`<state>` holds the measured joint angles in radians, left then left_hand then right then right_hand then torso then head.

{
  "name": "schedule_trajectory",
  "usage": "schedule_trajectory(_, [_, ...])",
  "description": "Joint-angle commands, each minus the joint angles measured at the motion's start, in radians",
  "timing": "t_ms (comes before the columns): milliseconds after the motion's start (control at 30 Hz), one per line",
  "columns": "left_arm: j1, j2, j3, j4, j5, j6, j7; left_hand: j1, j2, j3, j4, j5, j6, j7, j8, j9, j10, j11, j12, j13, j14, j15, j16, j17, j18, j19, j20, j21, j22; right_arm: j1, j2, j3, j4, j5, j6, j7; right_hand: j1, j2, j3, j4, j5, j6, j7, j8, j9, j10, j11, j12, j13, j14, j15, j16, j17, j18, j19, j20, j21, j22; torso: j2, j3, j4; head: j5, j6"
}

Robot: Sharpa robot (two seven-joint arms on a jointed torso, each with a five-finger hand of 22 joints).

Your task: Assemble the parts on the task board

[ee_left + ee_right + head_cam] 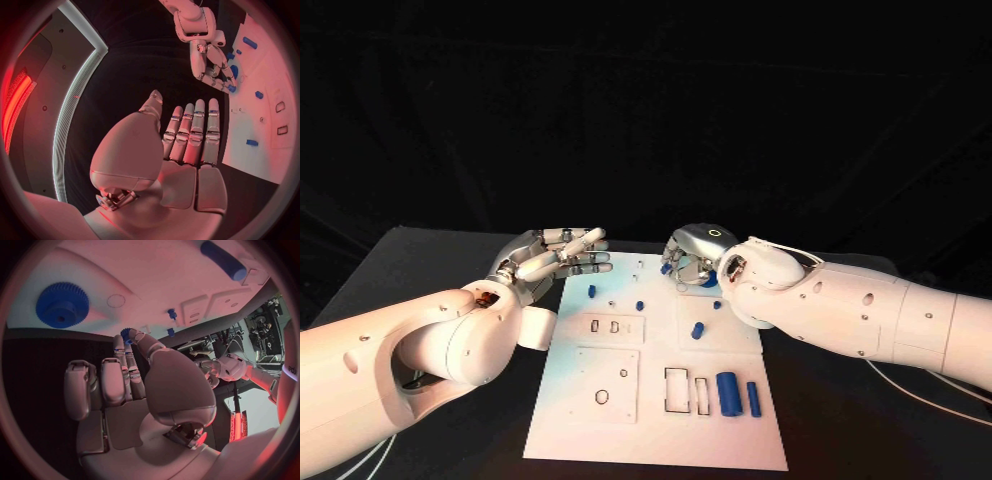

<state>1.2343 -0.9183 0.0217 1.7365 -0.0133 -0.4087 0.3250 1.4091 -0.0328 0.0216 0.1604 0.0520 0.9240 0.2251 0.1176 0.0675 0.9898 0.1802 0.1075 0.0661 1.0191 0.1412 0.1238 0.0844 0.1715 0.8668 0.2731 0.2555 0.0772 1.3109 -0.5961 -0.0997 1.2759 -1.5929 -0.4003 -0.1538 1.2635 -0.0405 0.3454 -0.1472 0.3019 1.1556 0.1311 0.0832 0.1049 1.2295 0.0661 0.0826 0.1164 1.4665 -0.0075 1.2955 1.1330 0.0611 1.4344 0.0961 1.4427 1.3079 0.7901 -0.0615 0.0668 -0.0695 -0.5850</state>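
Observation:
The white task board (661, 420) lies in the middle of the table. My right hand (697, 256) is over the board's far edge, and its thumb and a finger pinch a small blue gear (127, 333). A larger blue gear (61, 304) sits on the board close by. My left hand (560, 258) hovers beside the board's far left corner, fingers (195, 127) straight and apart, holding nothing. Small blue pegs (591, 291) (640, 304) (697, 328) stand on the board. A thick blue cylinder (727, 389) and a thinner one (753, 398) lie near the front right.
Rectangular slots (676, 388) and a round hole (602, 397) mark the board's near half. Black table (430, 270) surrounds the board. My right forearm (877, 315) stretches along the board's right side, my left forearm (401, 350) along its left.

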Motion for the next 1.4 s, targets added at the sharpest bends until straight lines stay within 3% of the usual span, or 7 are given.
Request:
schedule_trajectory(33, [0.002, 0.004, 0.001, 0.002, 0.001, 0.021, 0.004, -0.001, 0.007, -0.006, -0.001, -0.001, 0.002, 0.007, -0.004, -0.002, -0.004, 0.006, -0.007, -0.001, -0.001, 0.008, -0.005, -0.002, 0.014, 0.008, -0.001, 0.002, -0.001, 0.001, 0.021, 0.001, -0.02, -0.018, -0.065, -0.017, 0.0, -0.008, 0.004, 0.002, 0.005, 0.007, 0.0, 0.004, 0.0, 0.007, -0.001, 0.002, 0.0, 0.033, -0.005, 0.007, 0.002, -0.013, 0.005, 0.0, 0.006, 0.043, 0.001, -0.0002, 0.002, 0.0, 0.0])
schedule_trajectory(167, [0.002, 0.004, 0.001, 0.005, 0.001, 0.021, 0.004, -0.001, 0.007, -0.006, -0.001, -0.001, 0.002, 0.007, -0.004, -0.002, -0.004, 0.006, -0.007, -0.001, -0.001, 0.008, -0.005, -0.002, 0.014, 0.008, -0.001, 0.002, -0.001, 0.001, 0.048, 0.001, -0.045, -0.017, -0.076, -0.017, 0.0, -0.008, 0.005, 0.003, 0.005, 0.007, 0.0, 0.003, 0.0, 0.008, -0.001, 0.001, 0.0, 0.033, -0.005, 0.009, 0.004, -0.014, 0.006, 0.0, 0.008, 0.046, 0.003, -0.0007, 0.0017, 0.001, 0.0])
schedule_trajectory(733, [0.008, 0.005, 0.001, 0.011, 0.001, 0.019, 0.003, -0.001, 0.007, -0.006, -0.001, -0.001, 0.002, 0.007, -0.004, -0.002, -0.004, 0.006, -0.007, -0.001, -0.001, 0.008, -0.005, -0.002, 0.014, 0.008, -0.001, 0.002, -0.001, -0.002, 0.121, 0.001, -0.122, -0.001, -0.087, -0.007, -0.004, -0.011, 0.007, 0.007, 0.006, 0.004, 0.001, 0.001, 0.0, 0.008, 0.0, 0.0, 0.0, 0.033, -0.005, 0.01, 0.004, -0.014, 0.007, 0.0, 0.009, 0.048, 0.01, -0.0051, 0.0156, -0.009, -0.001])
schedule_trajectory(1100, [0.011, 0.007, 0.001, 0.01, 0.001, 0.021, 0.001, -0.001, 0.007, -0.006, -0.001, -0.001, 0.002, 0.007, -0.004, -0.002, -0.004, 0.006, -0.007, -0.001, -0.001, 0.008, -0.005, -0.002, 0.014, 0.008, -0.001, 0.002, -0.001, -0.007, 0.139, 0.001, -0.148, 0.008, -0.06, 0.001, -0.006, -0.014, 0.008, 0.009, 0.007, 0.002, 0.001, -0.001, 0.0, 0.007, 0.0, -0.002, 0.0, 0.033, -0.005, 0.011, 0.004, -0.015, 0.009, 0.0, 0.011, 0.051, 0.013, -0.0055, 0.0146, -0.001, -0.003])
schedule_trajectory(1400, [0.013, 0.008, 0.001, 0.009, 0.001, 0.02, 0.0, 0.0, 0.009, -0.006, -0.002, -0.001, 0.002, 0.007, -0.006, -0.001, -0.004, 0.006, -0.008, -0.001, -0.002, 0.008, -0.007, -0.002, 0.014, 0.008, -0.001, 0.001, -0.002, -0.014, 0.144, 0.0, -0.158, 0.01, -0.033, 0.004, -0.007, -0.015, 0.009, 0.01, 0.008, 0.001, 0.001, -0.001, 0.0, 0.006, 0.001, -0.002, 0.0, 0.033, -0.005, 0.01, 0.002, -0.014, 0.008, 0.0, 0.01, 0.05, 0.016, -0.0083, 0.0138, 0.001, -0.007])
